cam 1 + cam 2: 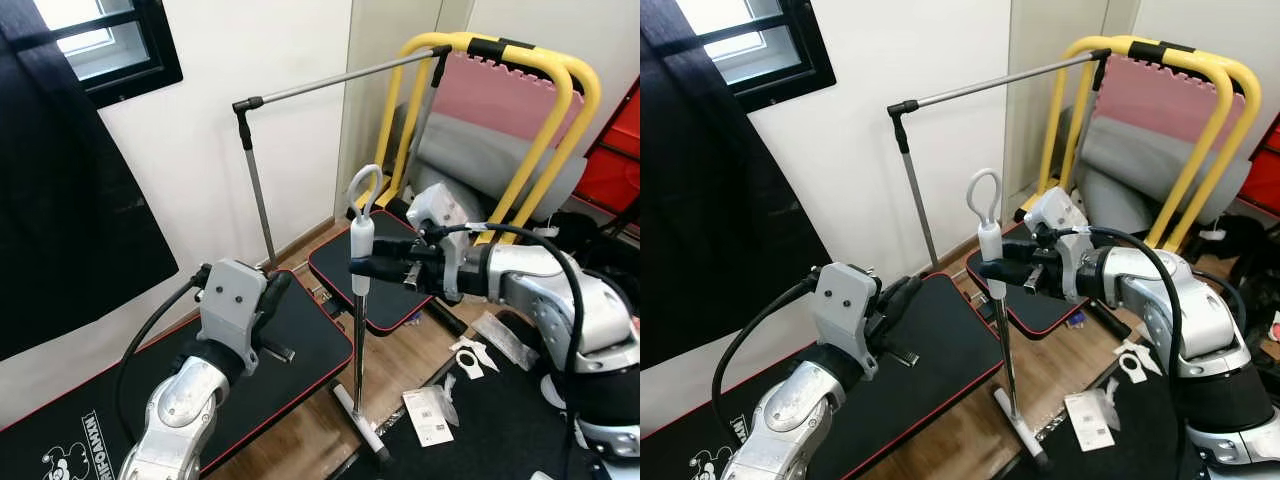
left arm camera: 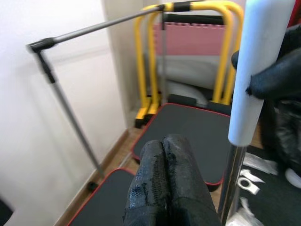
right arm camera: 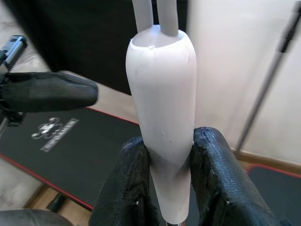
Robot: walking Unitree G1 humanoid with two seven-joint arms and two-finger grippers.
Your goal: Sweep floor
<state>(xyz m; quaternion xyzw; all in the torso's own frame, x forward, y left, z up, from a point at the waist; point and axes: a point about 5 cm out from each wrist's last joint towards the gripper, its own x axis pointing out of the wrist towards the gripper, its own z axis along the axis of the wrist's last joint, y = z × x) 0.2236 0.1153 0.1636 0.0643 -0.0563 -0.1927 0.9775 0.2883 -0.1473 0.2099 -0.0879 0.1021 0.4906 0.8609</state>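
Broom handle (image 1: 361, 250): white grip with a grey loop, silver shaft below. Grippers: black fingers (image 3: 214, 183), silver arms. Mats (image 1: 300, 340): black, red-edged, one with white print, possibly a logo. Frame (image 1: 560, 110): yellow. Foam panel (image 1: 500, 95): pink.

Open air lies between the left gripper (image 1: 272, 290) and the upright broom handle (image 1: 361, 262) — beyond it, the grey clothes rail (image 1: 255, 190) and yellow frame (image 1: 560, 120) crowd the wall.
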